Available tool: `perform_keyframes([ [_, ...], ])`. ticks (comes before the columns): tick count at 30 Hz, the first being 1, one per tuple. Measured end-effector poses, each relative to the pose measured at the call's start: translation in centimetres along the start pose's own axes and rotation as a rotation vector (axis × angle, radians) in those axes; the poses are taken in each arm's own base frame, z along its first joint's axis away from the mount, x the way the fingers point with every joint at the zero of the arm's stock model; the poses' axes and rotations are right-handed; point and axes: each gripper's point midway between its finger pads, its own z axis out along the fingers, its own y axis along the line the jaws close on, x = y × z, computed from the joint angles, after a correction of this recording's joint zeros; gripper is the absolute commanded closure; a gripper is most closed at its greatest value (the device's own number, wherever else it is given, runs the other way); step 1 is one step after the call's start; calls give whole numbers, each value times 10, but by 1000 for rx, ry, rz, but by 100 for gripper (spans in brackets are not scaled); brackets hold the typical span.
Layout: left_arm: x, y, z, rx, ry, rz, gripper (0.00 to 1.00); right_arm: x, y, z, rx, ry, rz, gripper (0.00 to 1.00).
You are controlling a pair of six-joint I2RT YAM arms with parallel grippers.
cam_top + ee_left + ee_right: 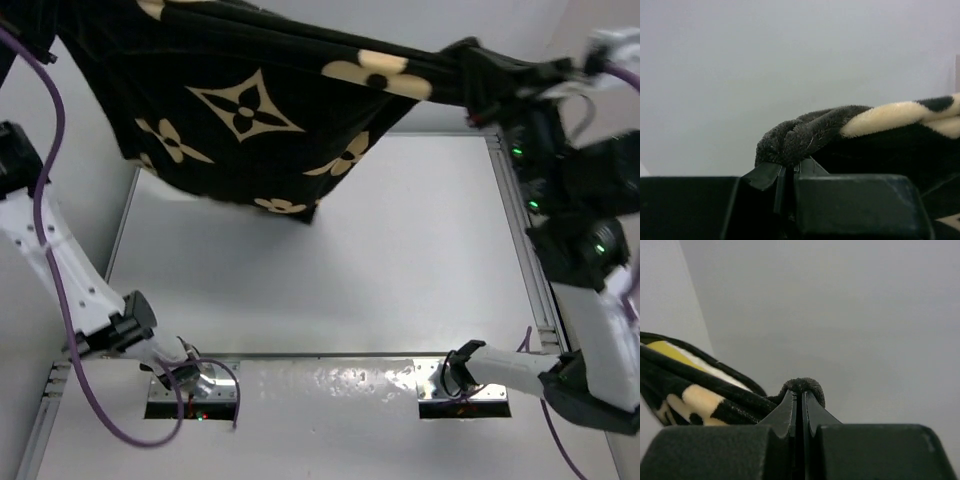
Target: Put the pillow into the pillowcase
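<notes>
The pillowcase hangs in the air, stretched between the two grippers and sagging below them, clear of the table. In the right wrist view, just left of the fingertips, a strip of yellow and cream-white shows between the black folds. This is the pillow, lying inside the case, though how far in it sits cannot be told.

The case is black plush printed with tan four-petal flowers and pointed diamond stars, and one large star faces the overhead camera.

The left gripper is closed tight, its tips pinching a rolled edge of the black plush. A tan petal lies on the fabric just right of the pinch. The right gripper is also clamped, with a small bunch of black fabric bulging just above its tips.

The left arm rises from its base up the left side. The right arm rises on the right, with its wrist reaching inward to the case's corner.
</notes>
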Motion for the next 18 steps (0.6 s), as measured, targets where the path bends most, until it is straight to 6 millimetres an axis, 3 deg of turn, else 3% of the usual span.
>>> perform_keyframes([
  [3, -56, -26, -11, 13, -122, 125, 100, -42, -15, -20, 52, -103, -9, 100],
  [4, -65, -32, -12, 23, -144, 141, 100, -48, -19, -23, 67, -121, -12, 100],
  [6, -66, -43, -8, 59, -157, 121, 100, -56, -26, -24, 99, -141, -28, 100],
  [7, -52, -43, -1, 78, -133, 82, 100, -52, -27, -21, 110, -130, -39, 100],
  [9, -6, -37, 13, 104, -48, -24, 100, -28, -28, -7, 128, -69, -70, 100],
  [12, 94, -29, 31, 112, 154, -222, 100, 42, -26, 26, 138, 105, -137, 100],
  [15, 212, -11, 40, 60, 379, -418, 100, 115, -21, 52, 132, 289, -199, 100],
  [17, 259, 10, 39, 2, 458, -504, 100, 152, -19, 65, 124, 387, -232, 100],
  [18, 264, 23, 37, -29, 459, -531, 100, 161, -18, 71, 122, 405, -244, 100],
])
